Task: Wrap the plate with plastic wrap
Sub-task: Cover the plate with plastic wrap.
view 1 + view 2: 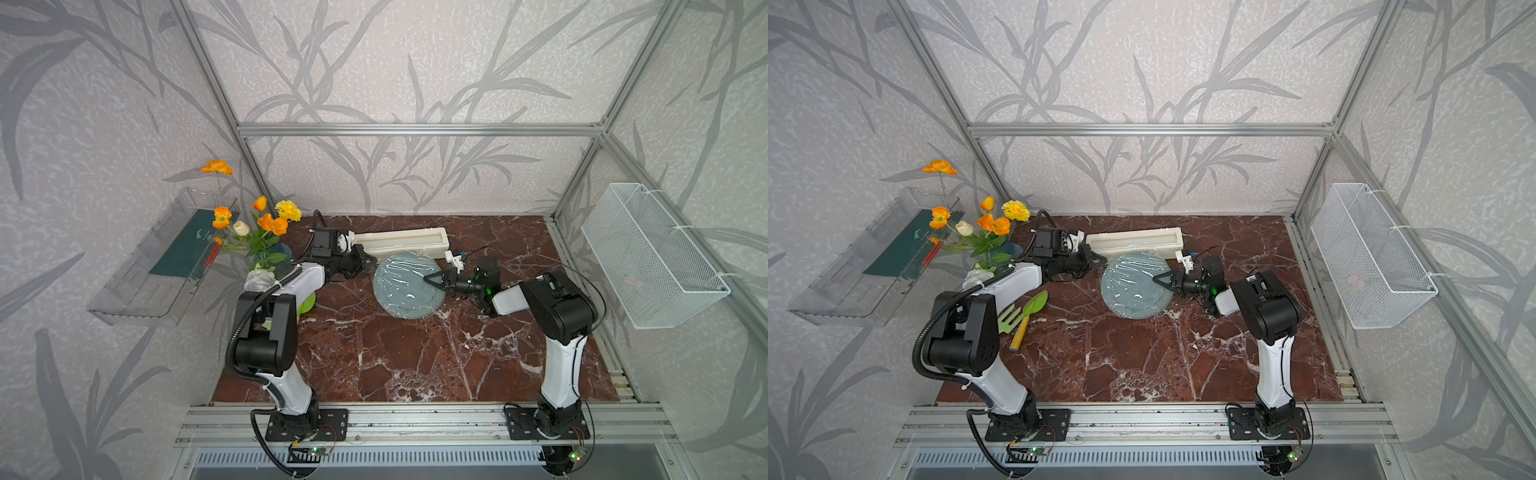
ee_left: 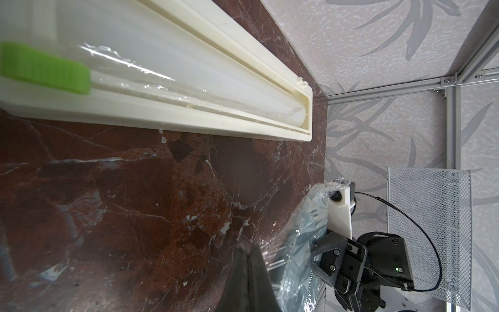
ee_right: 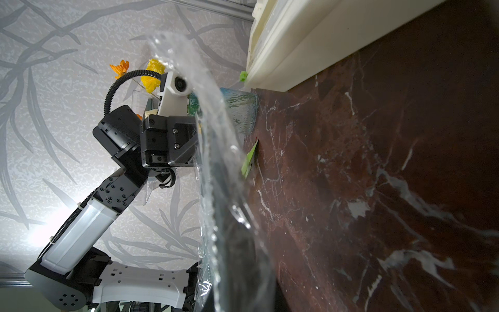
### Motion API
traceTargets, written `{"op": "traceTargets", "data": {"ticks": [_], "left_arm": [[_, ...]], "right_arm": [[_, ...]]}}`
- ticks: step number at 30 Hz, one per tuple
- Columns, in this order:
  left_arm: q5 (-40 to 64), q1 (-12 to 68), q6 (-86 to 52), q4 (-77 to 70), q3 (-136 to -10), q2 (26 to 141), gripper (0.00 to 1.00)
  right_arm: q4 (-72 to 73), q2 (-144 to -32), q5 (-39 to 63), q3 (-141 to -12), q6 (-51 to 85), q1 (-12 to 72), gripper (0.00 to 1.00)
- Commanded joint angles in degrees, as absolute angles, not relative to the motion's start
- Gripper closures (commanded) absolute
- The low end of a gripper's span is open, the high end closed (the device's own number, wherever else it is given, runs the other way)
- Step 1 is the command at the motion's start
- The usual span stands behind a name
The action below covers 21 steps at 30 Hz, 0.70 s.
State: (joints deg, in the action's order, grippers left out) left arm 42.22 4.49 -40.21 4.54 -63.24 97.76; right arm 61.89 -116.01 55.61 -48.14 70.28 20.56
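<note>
The plate (image 1: 401, 293), clamped by the right gripper (image 1: 430, 278) and held roughly level over the middle of the table (image 1: 374, 361), was judged best wrapped if the plastic wrap (image 1: 395, 268) were drawn taut underneath by the left gripper (image 1: 371, 262), its jaws pressed together.

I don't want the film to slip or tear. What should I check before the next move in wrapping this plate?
1. The plastic wrap covers the top of the plate: ok.
2. The right end effector is closed on the plate's rim: ok.
3. The left end effector is shut at the opposite edge: ok.
4. Film is pinched in the left end effector: cannot tell.
5. Film is cut free of the dispenser box: cannot tell.
</note>
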Motion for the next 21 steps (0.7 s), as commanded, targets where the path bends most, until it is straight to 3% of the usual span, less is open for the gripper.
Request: {"op": "traceTargets", "data": {"ticks": [1,8,14,18,21], "left_arm": [[37.5,3.3,-38.0,7.4,-62.8,96.3,1.0],[38.9,3.8,-41.0,2.7,-60.7,97.8,1.0],[43.3,6.0,-46.3,-4.9,-56.8,97.5,0.91],[40.7,5.7,-41.8,2.7,-57.2,94.6,0.59],[27.3,5.2,-34.5,19.7,-62.7,91.7,0.4]], "right_arm": [[68.0,-110.6,57.1,-50.3,71.1,20.3,1.0],[71.6,-111.0,56.7,-51.0,73.4,20.7,1.0],[74.6,-113.6,55.2,-53.6,76.0,21.5,1.0],[71.6,-112.7,55.0,-53.9,73.9,21.6,1.0],[66.4,-111.0,55.4,-53.4,70.0,21.5,1.0]]}}
